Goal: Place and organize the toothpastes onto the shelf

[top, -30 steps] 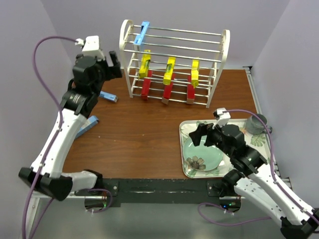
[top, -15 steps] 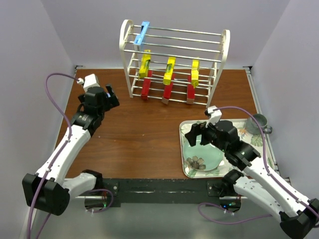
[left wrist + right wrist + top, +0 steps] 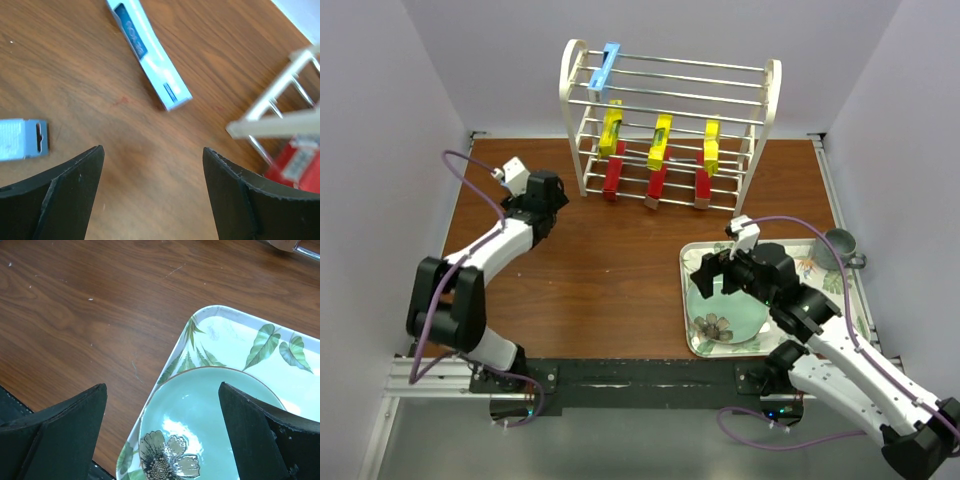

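Since seven boxes already sit on the shelf — one blue box on the top rungs at the left end, three yellow boxes on the tier below and three red boxes under those — I judge the step in hand to be fetching the two that lie on the table. My left gripper hangs low over the wood, jaws wide apart and nothing between them. The long blue box lies flat just ahead of my fingertips, slanted, its near end the closer to the shelf's white frame. A second blue box pokes in at the left edge of my wrist view, apart from the first. Next I'd need to reach forward, turn the wrist so the jaws straddle the long box across its narrow width, then drop and close. My right gripper is spread just as wide and empty over the rim of the tray and its green plate — no part in this step, as far as I can judge.
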You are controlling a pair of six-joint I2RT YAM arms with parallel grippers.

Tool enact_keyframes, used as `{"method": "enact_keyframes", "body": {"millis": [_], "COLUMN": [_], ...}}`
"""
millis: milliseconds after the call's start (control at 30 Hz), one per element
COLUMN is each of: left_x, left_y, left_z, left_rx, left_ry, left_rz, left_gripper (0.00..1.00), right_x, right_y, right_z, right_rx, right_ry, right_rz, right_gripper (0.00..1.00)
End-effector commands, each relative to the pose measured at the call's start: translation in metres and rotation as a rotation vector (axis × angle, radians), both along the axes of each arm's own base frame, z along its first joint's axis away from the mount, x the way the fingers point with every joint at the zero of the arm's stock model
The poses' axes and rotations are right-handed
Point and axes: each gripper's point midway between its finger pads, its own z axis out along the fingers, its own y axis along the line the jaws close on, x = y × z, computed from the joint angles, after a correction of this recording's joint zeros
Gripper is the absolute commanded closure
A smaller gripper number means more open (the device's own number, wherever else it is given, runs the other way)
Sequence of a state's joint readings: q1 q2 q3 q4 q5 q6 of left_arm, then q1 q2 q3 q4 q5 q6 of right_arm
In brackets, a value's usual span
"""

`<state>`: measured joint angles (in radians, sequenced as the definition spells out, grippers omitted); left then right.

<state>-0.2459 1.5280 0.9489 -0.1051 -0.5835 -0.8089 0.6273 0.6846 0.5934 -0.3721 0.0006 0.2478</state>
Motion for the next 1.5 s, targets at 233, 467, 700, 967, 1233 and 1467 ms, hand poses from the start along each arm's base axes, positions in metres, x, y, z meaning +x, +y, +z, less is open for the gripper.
{"method": "enact_keyframes", "body": {"millis": [233, 467, 700, 967, 1233, 1467], "left_x": [0.079, 0.093, 0.088, 0.084, 0.059, 0.027], "left_y": [0.023, 0.02, 0.025, 0.03, 0.035, 0.055], "left_z": [0.002, -0.029, -0.057, -0.072, -0.064, -0.012], "left_rx": [-0.067, -0.096, -0.101, -0.082, -0.048, 0.071], "left_ry": [-0.172, -0.104, -0.025, 0.033, 0.08, 0.069], "left_rz": [0.171, 0.207, 0.247, 0.239, 0.224, 0.219], "left_gripper": [0.18, 0.2, 0.28, 0.46, 0.71, 0.76], "right_x": [0.014, 0.021, 0.022, 0.022, 0.023, 0.023], "right_y": [0.008, 0.009, 0.011, 0.011, 0.012, 0.012], "right_z": [-0.005, -0.014, -0.023, -0.023, -0.022, -0.02], "right_rx": [-0.058, -0.106, -0.11, -0.112, -0.11, -0.105], "right_ry": [-0.017, -0.003, 0.011, 0.006, 0.005, 0.0], "right_rz": [0.036, 0.041, 0.048, 0.046, 0.048, 0.049], "right_gripper": [0.02, 0.01, 0.02, 0.02, 0.02, 0.02]}}
